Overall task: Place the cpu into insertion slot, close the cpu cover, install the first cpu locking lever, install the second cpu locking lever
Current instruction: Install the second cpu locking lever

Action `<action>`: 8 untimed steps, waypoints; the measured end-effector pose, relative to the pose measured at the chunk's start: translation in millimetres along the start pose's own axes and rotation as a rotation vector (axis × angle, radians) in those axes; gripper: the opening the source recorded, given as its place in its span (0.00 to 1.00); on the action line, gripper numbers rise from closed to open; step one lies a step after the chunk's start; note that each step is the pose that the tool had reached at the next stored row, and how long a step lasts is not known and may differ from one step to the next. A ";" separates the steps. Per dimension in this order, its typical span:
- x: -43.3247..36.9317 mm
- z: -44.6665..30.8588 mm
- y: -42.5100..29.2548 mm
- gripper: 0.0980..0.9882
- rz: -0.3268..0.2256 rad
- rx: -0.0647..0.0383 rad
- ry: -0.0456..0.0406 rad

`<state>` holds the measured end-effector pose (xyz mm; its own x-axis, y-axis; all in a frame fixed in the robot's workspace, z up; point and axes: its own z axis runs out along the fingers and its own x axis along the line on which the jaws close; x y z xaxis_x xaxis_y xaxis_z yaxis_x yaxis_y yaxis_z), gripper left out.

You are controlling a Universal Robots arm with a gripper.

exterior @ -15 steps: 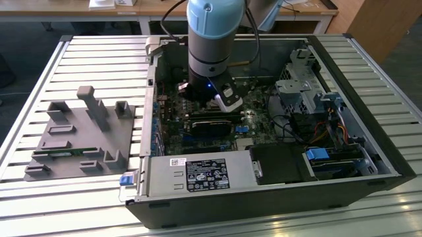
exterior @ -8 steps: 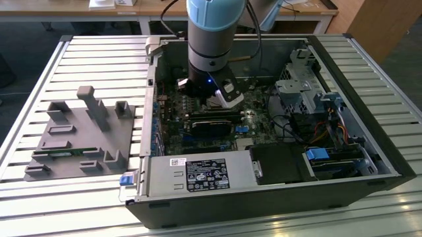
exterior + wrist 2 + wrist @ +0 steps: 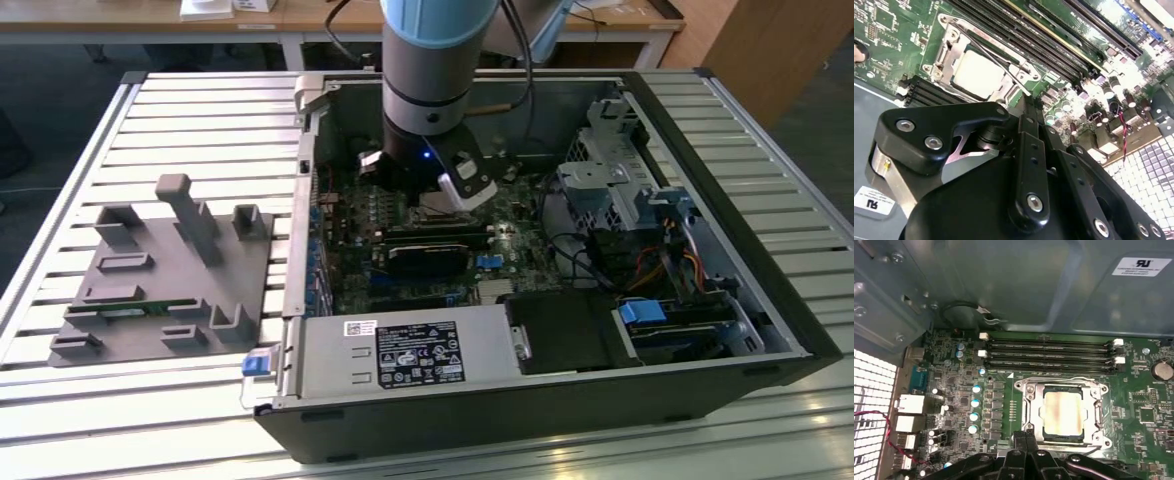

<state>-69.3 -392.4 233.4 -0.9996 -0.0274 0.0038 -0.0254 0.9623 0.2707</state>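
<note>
The cpu [image 3: 1063,412] lies flat in the insertion slot [image 3: 1102,390] on the green board, its silvery top showing in both wrist views [image 3: 978,74]. The cpu cover [image 3: 1030,405] lies down around it as a metal frame [image 3: 946,50]. A thin wire locking lever [image 3: 1074,379] runs along one side of the socket, and another thin rod slants over the frame to one corner. My gripper [image 3: 1026,434] hangs just beside the socket's edge with its black fingers pressed together, tips [image 3: 1026,100] close to the socket's corner. In the exterior view the arm reaches down into the case [image 3: 434,205].
Long black memory slots [image 3: 1049,352] run beside the socket. The grey case wall [image 3: 1029,285] rises behind them, and rear ports [image 3: 906,405] sit at the board's edge. The power supply [image 3: 400,355] and drive cage [image 3: 627,170] crowd the case. A grey fixture [image 3: 160,280] stands on the table.
</note>
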 end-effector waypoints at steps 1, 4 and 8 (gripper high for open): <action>-2.3 0.0 0.1 0.01 0.000 0.000 0.0006; -11.0 0.0 0.3 0.01 0.001 -0.001 0.0033; -18.0 -3.1 1.1 0.01 0.001 -0.002 0.0053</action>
<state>-51.3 -391.6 236.6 -0.9996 -0.0276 0.0094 -0.0240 0.9617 0.2729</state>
